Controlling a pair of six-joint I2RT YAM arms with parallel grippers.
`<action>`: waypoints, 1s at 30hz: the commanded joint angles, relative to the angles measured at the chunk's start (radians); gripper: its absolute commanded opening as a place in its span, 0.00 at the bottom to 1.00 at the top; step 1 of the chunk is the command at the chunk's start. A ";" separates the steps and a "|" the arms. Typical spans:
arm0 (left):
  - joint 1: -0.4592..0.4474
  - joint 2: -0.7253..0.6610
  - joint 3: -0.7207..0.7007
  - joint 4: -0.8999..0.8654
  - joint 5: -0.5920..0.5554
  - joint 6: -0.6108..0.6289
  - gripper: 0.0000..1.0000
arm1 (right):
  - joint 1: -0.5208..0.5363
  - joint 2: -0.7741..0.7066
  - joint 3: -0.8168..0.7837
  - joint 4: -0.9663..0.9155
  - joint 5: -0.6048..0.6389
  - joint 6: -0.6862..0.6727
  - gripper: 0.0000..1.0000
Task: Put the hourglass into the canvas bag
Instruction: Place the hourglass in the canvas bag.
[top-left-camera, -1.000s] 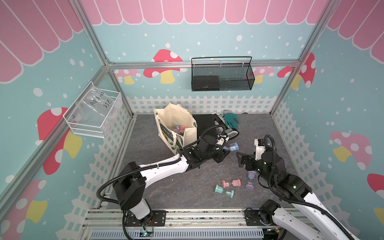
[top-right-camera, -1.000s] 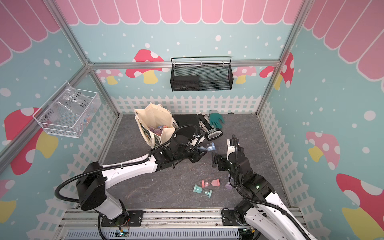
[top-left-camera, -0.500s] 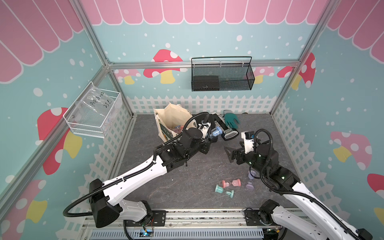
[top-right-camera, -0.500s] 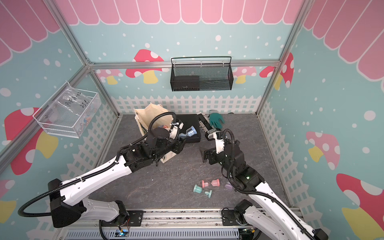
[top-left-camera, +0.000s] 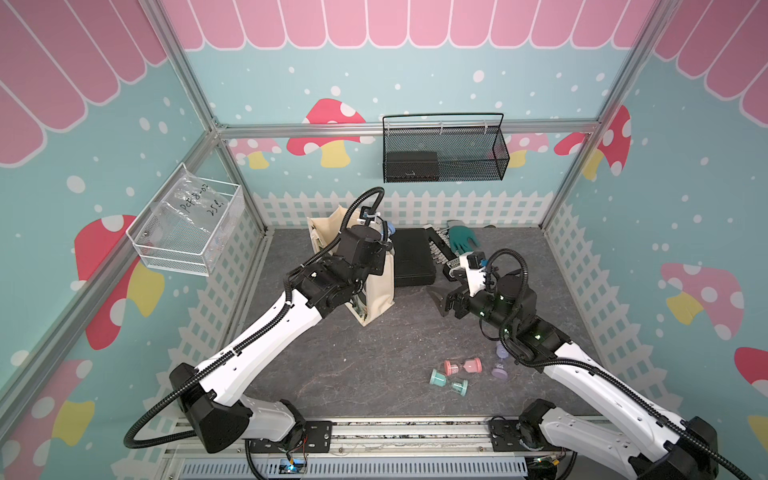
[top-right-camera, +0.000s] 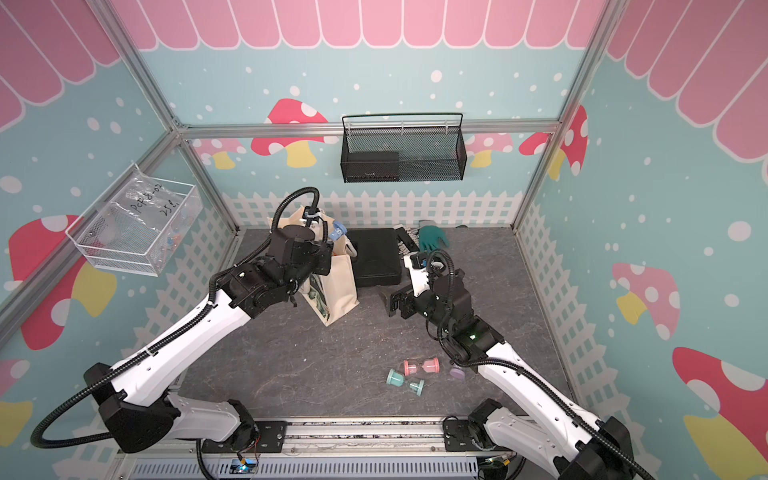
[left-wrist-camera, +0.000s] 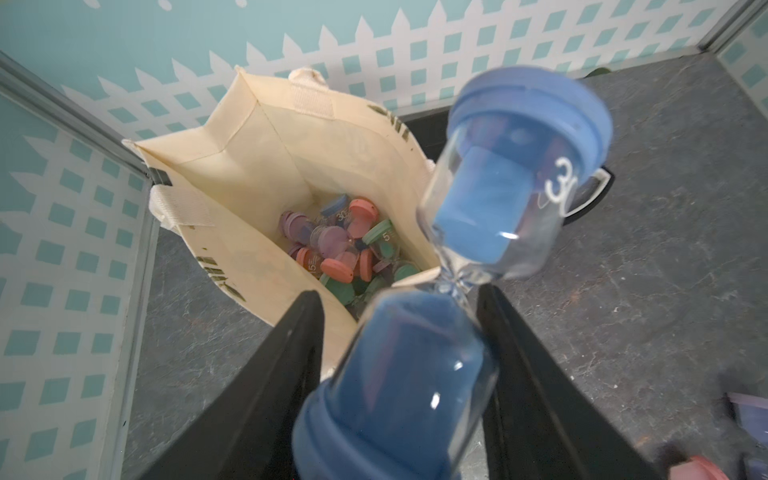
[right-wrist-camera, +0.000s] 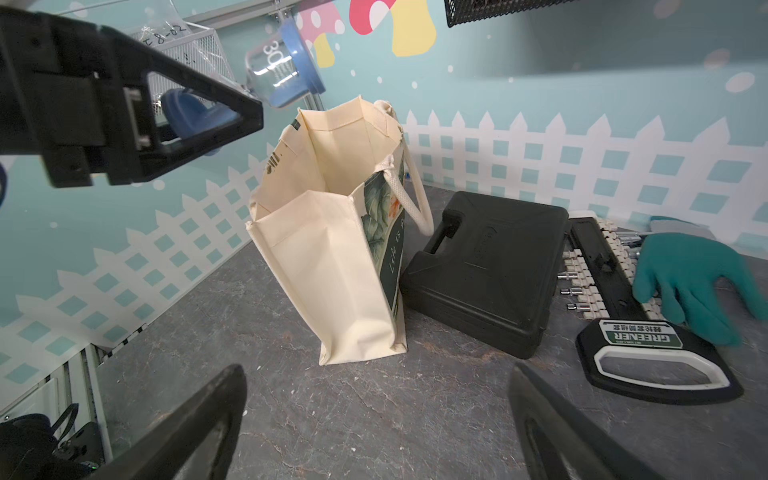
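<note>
**Blue hourglass arrives over the bag mouth**

Nearest the rail, three loose timers lie on the bench (top-left-camera: 340, 361): a pink hourglass (top-left-camera: 463, 366), a teal hourglass (top-left-camera: 449, 382) and a purple hourglass (top-left-camera: 498, 370), all untouched and well apart from the action.

Next up, the right gripper (right-wrist-camera: 376, 368) has pushed forward from where it sat a second ago. Its jaws are wide and empty, well above the bench and facing the canvas bag (right-wrist-camera: 328, 266).

Now the big move. A second ago the left gripper (left-wrist-camera: 397, 295) was low over mid-bench; now it has swung up and back and hangs above the bag. It is clamped narrow on the blue hourglass (left-wrist-camera: 453, 278), gripping near the waist, with the timer tilted.

In the right wrist view the timer rides clear above the rim. In the left wrist view it sits over the edge nearest the black case (right-wrist-camera: 486, 270) rather than dead centre of the opening.

Down inside, a heap of coloured timers (left-wrist-camera: 345, 245) already covers the bottom.

So the carry looks all but finished. I'd say a small nudge over the opening, then a release, is what's left. The risk is a drop that clips the soft rim and bounces out towards the case or the green glove (right-wrist-camera: 694, 274) at the back.
</note>
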 joint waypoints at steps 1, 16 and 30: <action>0.049 0.065 0.069 -0.058 -0.004 -0.002 0.23 | -0.002 0.018 0.008 0.095 -0.036 -0.015 1.00; 0.193 0.351 0.298 -0.203 0.061 -0.037 0.24 | -0.001 0.105 0.020 0.174 -0.053 0.019 0.99; 0.258 0.521 0.321 -0.284 0.139 -0.061 0.30 | -0.002 0.145 0.003 0.177 -0.029 0.029 0.99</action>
